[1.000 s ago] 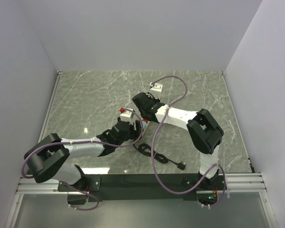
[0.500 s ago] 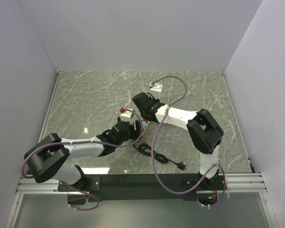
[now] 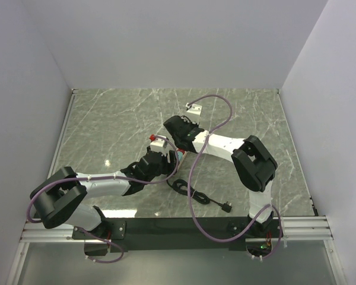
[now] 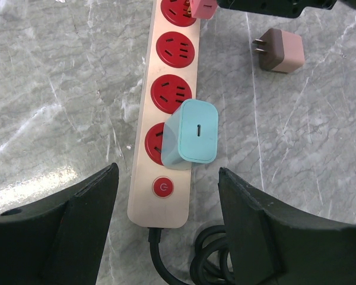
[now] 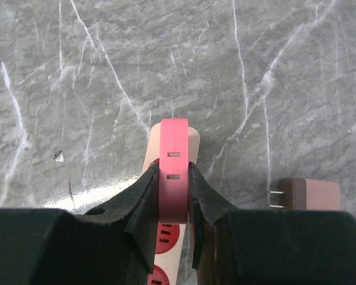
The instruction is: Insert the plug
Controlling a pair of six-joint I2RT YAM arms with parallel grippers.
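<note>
Over the middle of the marble worktop, the overhead view showed the left gripper and the right gripper nose to nose, a coiled black cord lying near them on the side of the arm bases. From the left wrist, the left gripper stood spread apart and empty, the power strip directly beneath it with a teal charger seated in the socket next to the switch. Ahead of it, a pink plug sat over the strip's far sockets, and a brown adapter lay ahead to its right, apart from the strip. From the right wrist, the right gripper was clamped on the pink plug, upright above the strip. Whether its prongs had entered a socket could not be told. The adapter lay to its right.
</note>
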